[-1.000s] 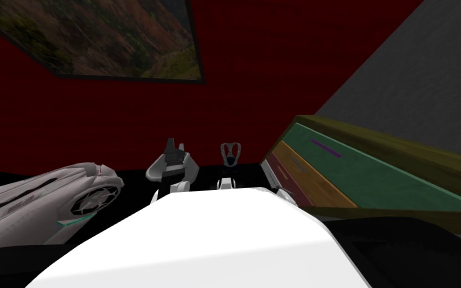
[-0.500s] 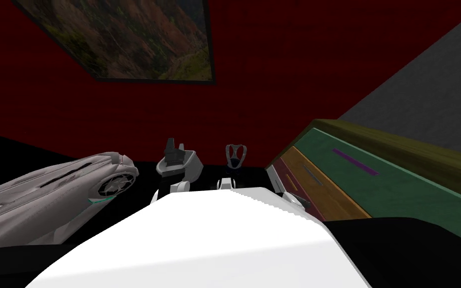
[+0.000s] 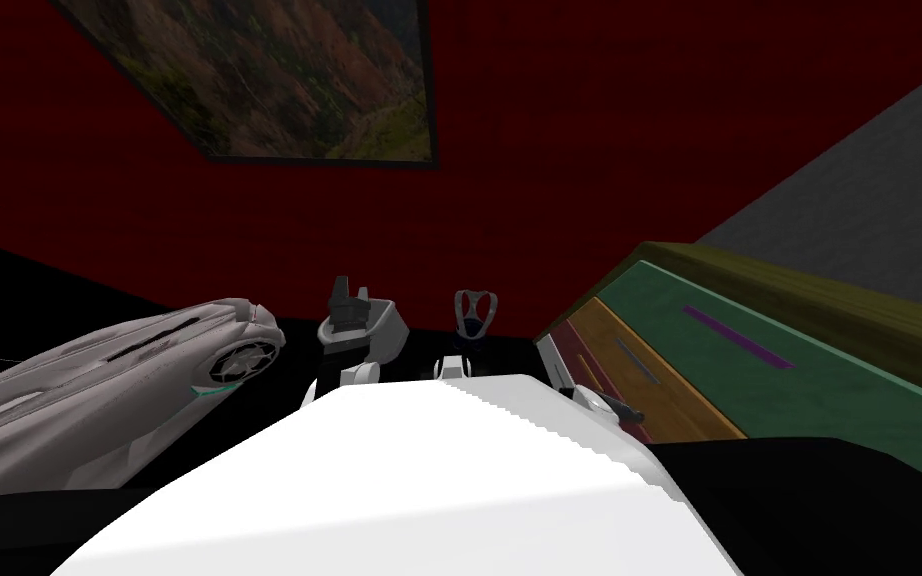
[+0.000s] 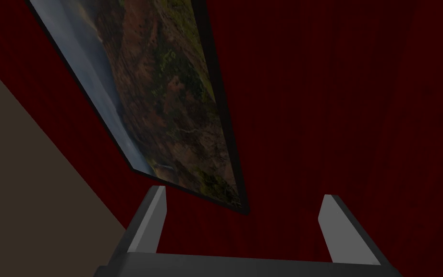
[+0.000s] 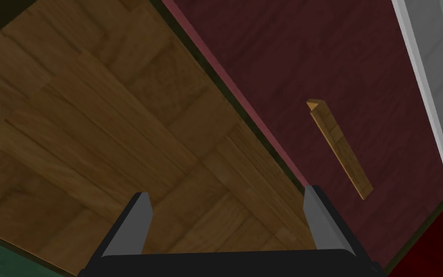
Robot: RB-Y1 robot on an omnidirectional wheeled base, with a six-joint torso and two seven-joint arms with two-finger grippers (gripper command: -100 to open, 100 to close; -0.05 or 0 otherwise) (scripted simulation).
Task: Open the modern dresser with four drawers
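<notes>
Head view puts the dresser (image 3: 829, 300) along my right against a grey wall (image 3: 879, 190), with a grey streamlined object (image 3: 99, 390) low at my left before the red wall (image 3: 549, 150). The right gripper (image 5: 226, 191) is spread wide and empty, facing the brown drawer (image 5: 95, 120) near its edge with the maroon drawer (image 5: 288, 72), whose handle (image 5: 340, 149) lies just beside one finger, untouched. The left gripper (image 4: 243, 193) is equally wide and empty.
</notes>
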